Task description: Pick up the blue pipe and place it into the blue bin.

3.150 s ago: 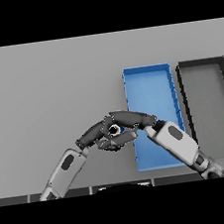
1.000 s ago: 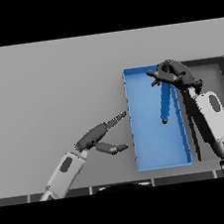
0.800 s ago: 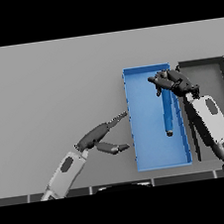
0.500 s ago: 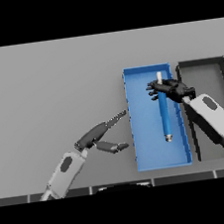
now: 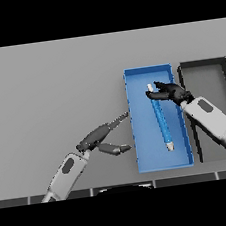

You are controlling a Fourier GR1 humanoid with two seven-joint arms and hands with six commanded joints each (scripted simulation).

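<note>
Blue on blue made the blue pipe [image 5: 160, 117] hard to read against the floor of the blue bin [image 5: 148, 155], but it lay lengthwise inside, pale tip at each end, apparently flat on the bottom. My right hand [image 5: 169, 92] sat over the far part of the bin with its fingers spread and fairly straight, fingertips just beside the pipe's far end; I judged it had let go, though from this angle I could not be sure no fingertip touched the pipe. That was the main risk as I saw it: if I drew the hand away with a finger brushing that end, I could drag or flick the pipe up against the bin wall, or catch the rim between the blue bin and the dark bin [image 5: 210, 107] beside it and shove both. A lift straight up before pulling away seemed the safer course. My left hand [image 5: 102, 138] hung open above the grey table [image 5: 46, 88], fingers pointing toward the bin's near wall, close enough to nudge it if it moved.
</note>
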